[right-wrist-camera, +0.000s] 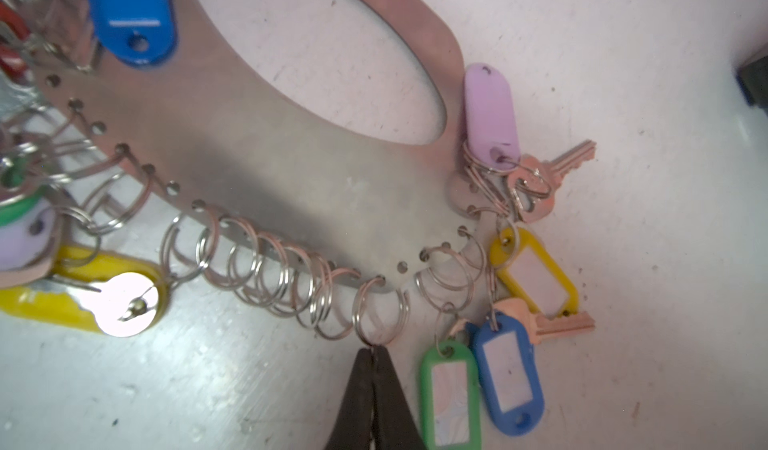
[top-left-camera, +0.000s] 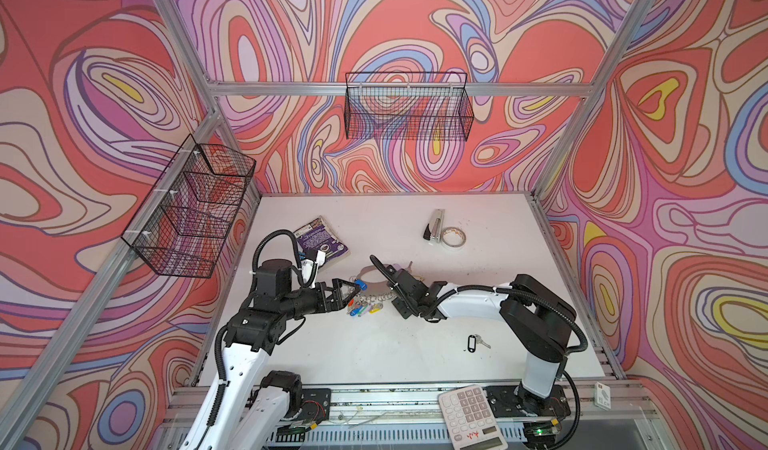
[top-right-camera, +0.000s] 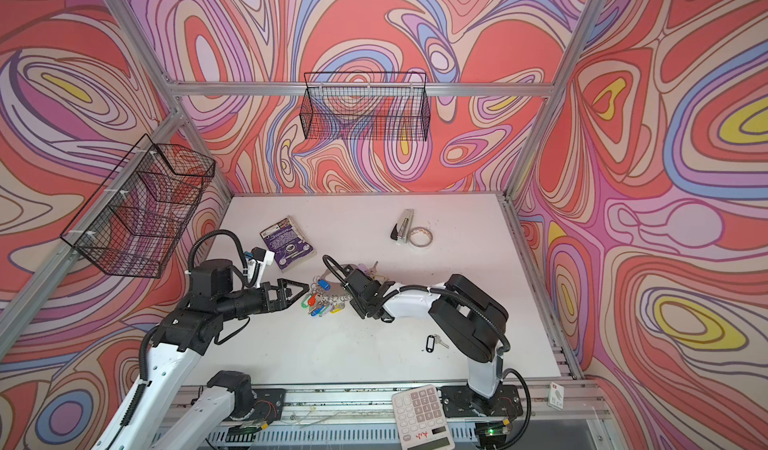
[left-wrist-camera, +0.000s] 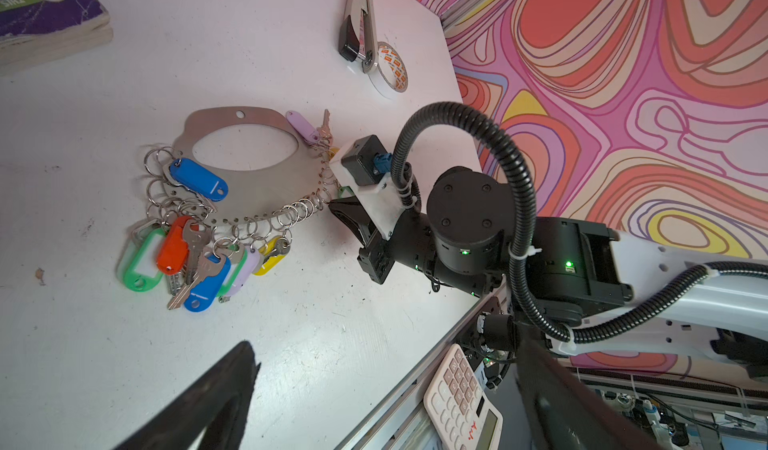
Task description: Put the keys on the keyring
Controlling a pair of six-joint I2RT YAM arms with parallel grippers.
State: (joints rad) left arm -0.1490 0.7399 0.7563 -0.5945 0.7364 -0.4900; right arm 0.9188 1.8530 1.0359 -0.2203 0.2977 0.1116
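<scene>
The right hand (right-wrist-camera: 372,354) is closed, its tips touching an empty ring (right-wrist-camera: 356,308) on the keyring (right-wrist-camera: 291,186), and it holds no key. The keys (top-left-camera: 473,341) lie loose on the worktop (top-left-camera: 353,356), well apart, back beside the right arm (top-left-camera: 536,335), blade pointing rightward in both top views. The left hand (top-left-camera: 352,290) gapes wide and empty.

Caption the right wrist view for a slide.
Shut right hand with tips at an empty ring on the keyring edge.
</scene>
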